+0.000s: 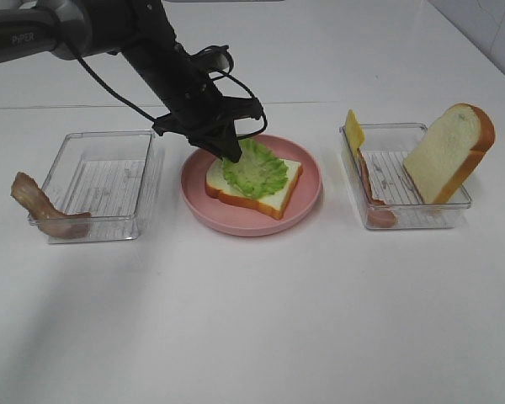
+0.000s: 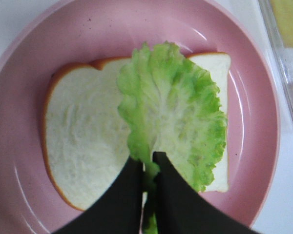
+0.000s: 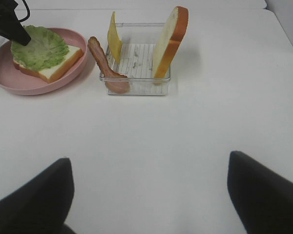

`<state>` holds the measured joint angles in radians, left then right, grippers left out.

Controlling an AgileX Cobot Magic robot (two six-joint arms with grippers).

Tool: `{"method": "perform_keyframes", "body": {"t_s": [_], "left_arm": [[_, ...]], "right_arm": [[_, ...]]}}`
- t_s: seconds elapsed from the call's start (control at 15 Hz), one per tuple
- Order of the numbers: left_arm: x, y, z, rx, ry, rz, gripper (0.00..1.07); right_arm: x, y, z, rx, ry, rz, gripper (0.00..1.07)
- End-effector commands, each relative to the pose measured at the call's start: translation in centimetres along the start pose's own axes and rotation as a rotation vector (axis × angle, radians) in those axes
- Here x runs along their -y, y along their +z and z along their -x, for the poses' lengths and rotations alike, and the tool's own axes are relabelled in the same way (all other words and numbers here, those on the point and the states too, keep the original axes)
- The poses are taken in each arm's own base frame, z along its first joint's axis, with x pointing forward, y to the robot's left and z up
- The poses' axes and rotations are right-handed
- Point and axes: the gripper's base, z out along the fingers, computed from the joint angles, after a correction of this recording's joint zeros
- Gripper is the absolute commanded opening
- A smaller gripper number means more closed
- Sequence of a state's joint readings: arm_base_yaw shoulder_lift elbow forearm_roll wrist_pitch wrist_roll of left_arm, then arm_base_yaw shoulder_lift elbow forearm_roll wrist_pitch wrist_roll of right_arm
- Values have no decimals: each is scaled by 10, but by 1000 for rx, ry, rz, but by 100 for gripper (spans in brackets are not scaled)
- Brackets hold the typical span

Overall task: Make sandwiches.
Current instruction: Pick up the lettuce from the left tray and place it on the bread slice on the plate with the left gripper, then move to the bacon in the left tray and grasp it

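A pink plate [image 1: 236,223] holds one bread slice [image 1: 278,198] with a green lettuce leaf [image 1: 254,168] lying on it. My left gripper [image 1: 230,153] is over the plate's far-left part, shut on the leaf's stem. The left wrist view shows the black fingertips [image 2: 132,175] pinched on the stem, with the lettuce [image 2: 176,102] spread over the bread [image 2: 83,141]. My right gripper [image 3: 151,195] is open and empty, raised over bare table, well away from the food. It is out of the high view.
A clear tray [image 1: 412,215] on the right holds an upright bread slice [image 1: 450,151], a yellow cheese slice [image 1: 353,130] and a pink-brown strip [image 1: 370,189]. A clear tray [image 1: 109,135] on the left has a brown bacon strip [image 1: 42,210] hanging over its front-left corner.
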<state>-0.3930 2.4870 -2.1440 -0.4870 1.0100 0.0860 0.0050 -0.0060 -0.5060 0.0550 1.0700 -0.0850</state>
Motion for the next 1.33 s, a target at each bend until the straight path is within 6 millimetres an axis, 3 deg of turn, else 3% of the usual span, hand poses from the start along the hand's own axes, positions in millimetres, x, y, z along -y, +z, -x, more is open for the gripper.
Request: {"method": "perform_keyframes", "body": {"t_s": [0.07, 0.2, 0.53, 0.73, 1.0, 1.07, 1.13, 1.33], "left_arm": [[2, -2, 2, 15, -8, -2, 47], [6, -13, 4, 31, 4, -1, 77], [16, -47, 15, 51, 54, 80, 77], [17, -80, 20, 5, 86, 232, 75], [26, -117, 23, 86, 91, 300, 74], [26, -117, 23, 86, 91, 300, 74], [31, -136, 23, 128, 86, 331, 74], [33, -164, 5, 111, 57, 350, 74]], "right_arm": [[0, -1, -1, 16, 11, -3, 81], [0, -1, -1, 16, 11, -3, 81], [0, -1, -1, 16, 11, -3, 81], [0, -1, -1, 16, 11, -3, 81], [0, -1, -1, 16, 11, -3, 81], [0, -1, -1, 16, 11, -3, 81], [0, -1, -1, 16, 11, -3, 81], [0, -1, -1, 16, 11, -3, 81]]}}
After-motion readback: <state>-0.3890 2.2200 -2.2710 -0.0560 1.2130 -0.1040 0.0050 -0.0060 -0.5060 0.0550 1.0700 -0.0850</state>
